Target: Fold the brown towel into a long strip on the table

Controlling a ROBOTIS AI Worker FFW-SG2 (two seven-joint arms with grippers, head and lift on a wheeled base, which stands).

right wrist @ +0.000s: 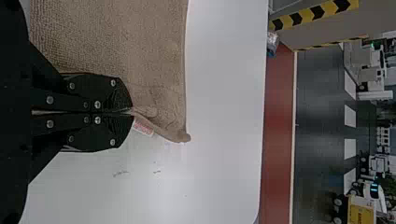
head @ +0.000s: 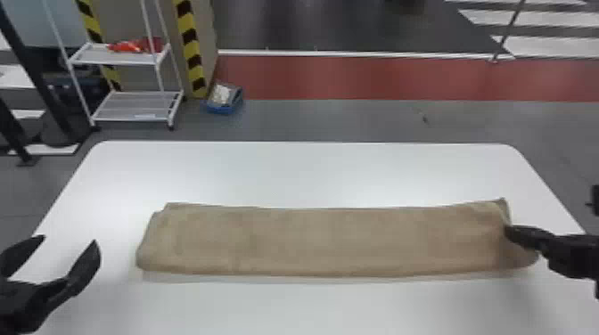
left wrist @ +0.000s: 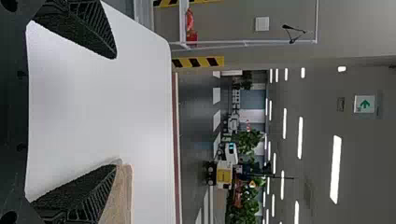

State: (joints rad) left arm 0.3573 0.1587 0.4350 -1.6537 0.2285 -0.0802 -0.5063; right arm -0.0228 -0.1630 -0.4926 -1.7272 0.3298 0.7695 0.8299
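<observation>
The brown towel (head: 321, 240) lies folded as a long strip across the white table (head: 312, 173). Its right end is partly hidden behind the right gripper (head: 509, 231), whose fingers are together, clamped on the towel's edge. The head view's right edge cuts off the rest of that gripper. The left gripper (head: 69, 239) is just off the towel's left end, its fingers apart with nothing between them; behind them it is cut off at the view's left edge. The table's near edge, on the robot's side of the towel, is cut off too. How many layers the towel has cannot be told.

There is one towel, with one small white label (right wrist: 143, 127) showing beside the clamped edge, and one table under it. Beyond the towel's left end, on the floor past the table, stands one white cart (head: 133, 107) with two shelves; the red things on the upper one are too blurred to name or count. One blue crate (head: 218, 108) sits beside the cart, and two yellow-and-black striped bands (head: 194, 53) run upright behind.
</observation>
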